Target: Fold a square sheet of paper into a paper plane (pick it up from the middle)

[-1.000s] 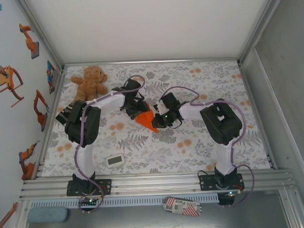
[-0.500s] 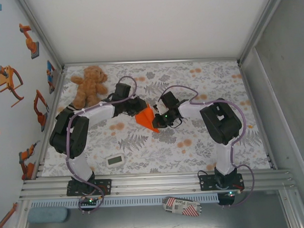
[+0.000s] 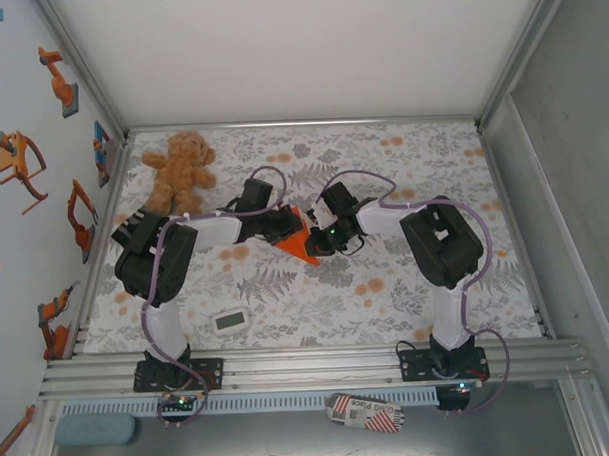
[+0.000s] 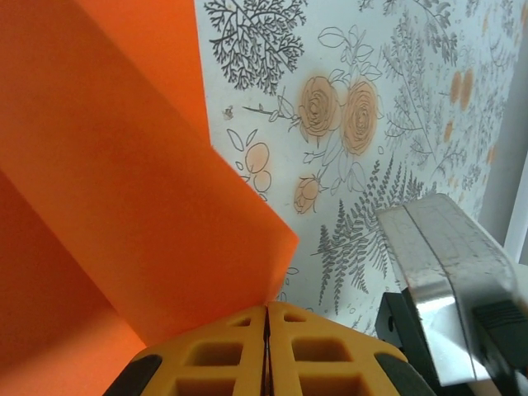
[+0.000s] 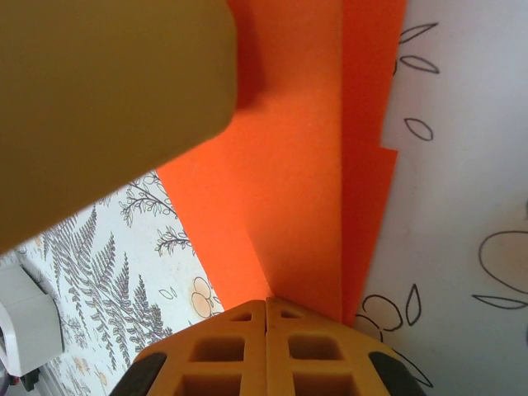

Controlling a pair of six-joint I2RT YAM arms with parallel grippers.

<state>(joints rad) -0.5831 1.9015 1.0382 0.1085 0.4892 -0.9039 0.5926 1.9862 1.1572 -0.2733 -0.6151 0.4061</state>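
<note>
1. the left gripper has its yellow pads pressed together on an edge of the folded orange paper; the sheet runs straight into the seam between them.
2. the right gripper is likewise closed flat, pinching the same paper where layered folds meet at its pads.
3. from above, the left gripper and the right gripper face each other just beside one another, with the folded orange paper caught between them.
4. the paper sits about the middle of the table, showing as a small pointed shape with its tip aimed toward the near edge.
5. whether it rests on the flowered cloth or is lifted off it cannot be told.
6. a brown teddy bear sits near the far left corner of the table, well apart from the paper.
7. a small white timer lies near the near edge, left of centre, beside the left arm's base link.
</note>
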